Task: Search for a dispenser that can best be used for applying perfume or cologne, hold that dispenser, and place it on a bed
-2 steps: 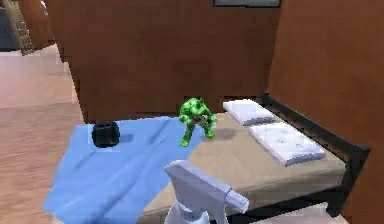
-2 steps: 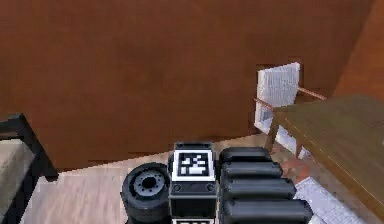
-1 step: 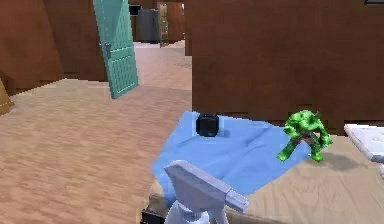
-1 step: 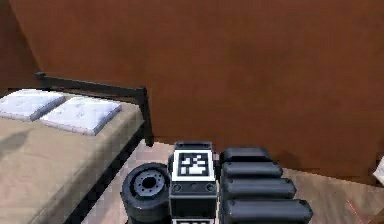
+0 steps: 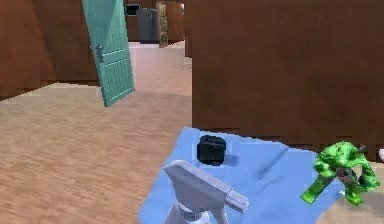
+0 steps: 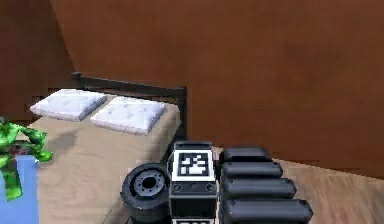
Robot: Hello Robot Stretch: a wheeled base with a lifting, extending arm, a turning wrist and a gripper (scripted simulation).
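A spray bottle [image 5: 203, 192] with a grey-white trigger head shows at the near edge of a blue blanket [image 5: 270, 165] in the forward view, its nozzle pointing toward the blanket's right side. Whether it rests on the blanket cannot be told. A small black block [image 5: 212, 150] sits near the far edge, and a green figure [image 5: 342, 170] stands at the right corner. Beyond the blanket a teal door [image 5: 110, 52] hangs ajar between brown walls.

In the arm side view a bed [image 6: 100, 165] with two pale pillows [image 6: 128, 113] against its dark headboard [image 6: 130, 88] lies under the blanket. The gripper [image 6: 150, 192] shows as a dark round body left of a white marker square [image 6: 192, 165]. Its far end cannot be made out, so I cannot tell how its fingers stand or whether it holds anything.
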